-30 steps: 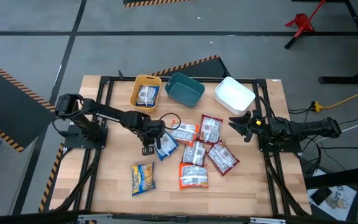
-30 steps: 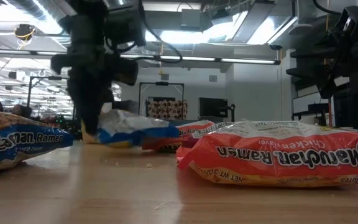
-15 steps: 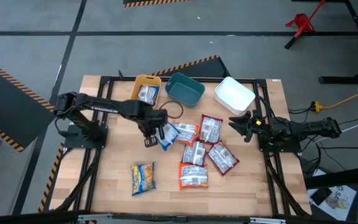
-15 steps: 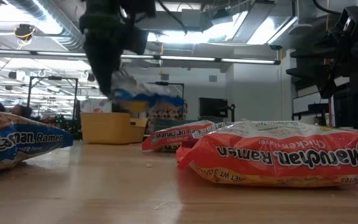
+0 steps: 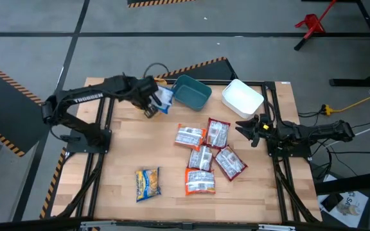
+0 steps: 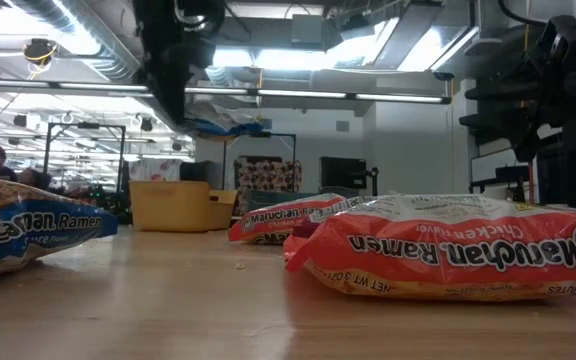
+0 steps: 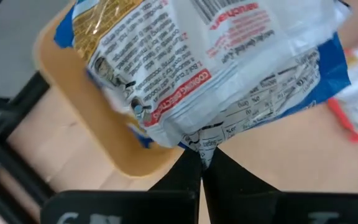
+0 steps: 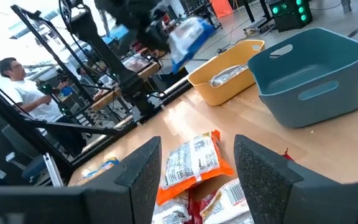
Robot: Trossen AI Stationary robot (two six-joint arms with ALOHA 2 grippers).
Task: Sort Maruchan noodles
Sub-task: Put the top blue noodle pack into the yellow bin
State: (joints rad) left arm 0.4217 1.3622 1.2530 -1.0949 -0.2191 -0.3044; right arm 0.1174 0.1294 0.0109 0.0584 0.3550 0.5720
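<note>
over the yellow bin, far-left part of the tabletop: left gripper [image 5: 151, 102] hangs in the air with a blue-and-yellow packet [image 5: 162, 98] dangling from it.
left fingers: pinched together on the packet's bottom seam, per the left wrist view [image 7: 201, 163].
what changed: a second ago this gripper was down on the table among the pile with the same packet; half a second ago it was already lifted and heading for the far edge; now it sits above the yellow bin [image 7: 73, 112].
what that means: pick and carry look done. my read is that only the drop remains for this one.
yellow bin contents: one packet already lies inside, seen from the right wrist view [image 8: 229, 74].
teal bin [image 5: 191, 92]: just beside the yellow bin on the far edge, nothing visible in it.
white bin [image 5: 242, 97]: near the far-right corner, nothing visible in it.
pile left to sort: five red and orange packets [image 5: 205, 156] mid-table, right of centre.
stray: another blue-and-yellow packet [image 5: 148, 183] lies alone toward the near-left corner, likely bound for the yellow bin too.
right gripper [image 5: 246, 130]: waiting at the right edge, fingers spread apart, holding nothing.
background: a person is seated beyond the table.
</note>
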